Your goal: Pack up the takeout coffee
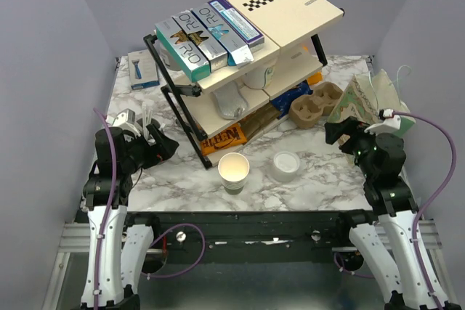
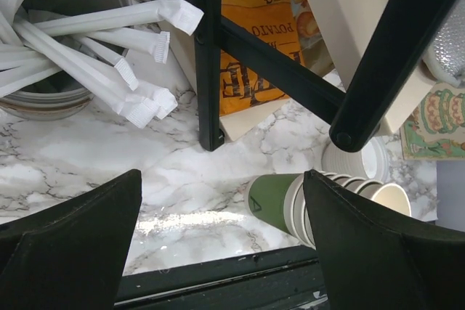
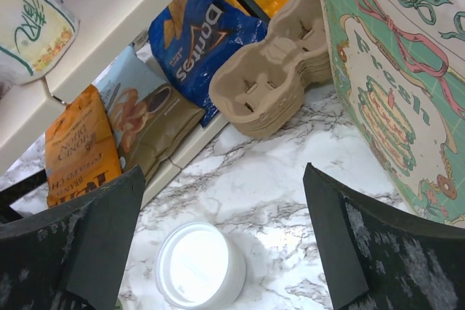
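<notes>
A stack of white lids stands on the marble surface, just right of the stacked cups, apart from both arms. Left fingers and right fingers are spread wide and empty, each wrist angled inward.
</notes>
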Motion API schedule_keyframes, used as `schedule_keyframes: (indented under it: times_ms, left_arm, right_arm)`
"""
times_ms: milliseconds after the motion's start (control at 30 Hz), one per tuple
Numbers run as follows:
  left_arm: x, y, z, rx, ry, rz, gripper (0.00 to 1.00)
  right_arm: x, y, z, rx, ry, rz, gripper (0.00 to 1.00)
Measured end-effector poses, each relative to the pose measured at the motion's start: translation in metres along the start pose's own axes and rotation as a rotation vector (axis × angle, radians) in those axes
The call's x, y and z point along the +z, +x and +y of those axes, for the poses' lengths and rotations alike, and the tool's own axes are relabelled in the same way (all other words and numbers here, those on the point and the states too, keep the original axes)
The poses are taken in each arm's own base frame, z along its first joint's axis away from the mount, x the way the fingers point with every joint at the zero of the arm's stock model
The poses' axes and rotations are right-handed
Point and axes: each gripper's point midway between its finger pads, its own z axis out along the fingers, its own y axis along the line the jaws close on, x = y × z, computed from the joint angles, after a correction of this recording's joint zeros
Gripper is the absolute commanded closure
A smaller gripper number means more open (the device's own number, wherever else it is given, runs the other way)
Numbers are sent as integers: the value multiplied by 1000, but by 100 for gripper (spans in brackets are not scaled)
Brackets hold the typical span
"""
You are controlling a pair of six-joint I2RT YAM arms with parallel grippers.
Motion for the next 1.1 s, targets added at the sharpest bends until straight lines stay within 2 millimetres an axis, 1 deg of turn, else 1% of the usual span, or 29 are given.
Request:
schedule_keyframes:
  times_ms: [200,333,533,667,800,867,967,1100]
  left_arm:
    - [2,-1,3,-16,-20,-3,1]
    - [3,-4,8,-35,-49,-15,1]
    - [2,-8,22,-40,-129,-49,1]
    - [-2,-10,18,-17,-104,-77,1]
    - [-1,-2,15,-6,-56,-77,1]
    - [5,3,13,-10,-32,-56,1]
    - [15,15,16,-29,-11,-5,1]
    - [20,26,15,-38,2,30,1]
  right_arm:
    - [-3,-4,0,-7,-3,-21,0]
    - [0,-2,-2,-8,11,-9,0]
    - [18,16,-9,-24,59,97,0]
    - [32,26,-13,-23,93,170,0]
    - [43,38,-14,-18,106,242,0]
    - [51,41,-8,-17,85,280,0]
    - [58,48,6,-16,15,341,0]
    - [59,66,22,-27,-77,427,0]
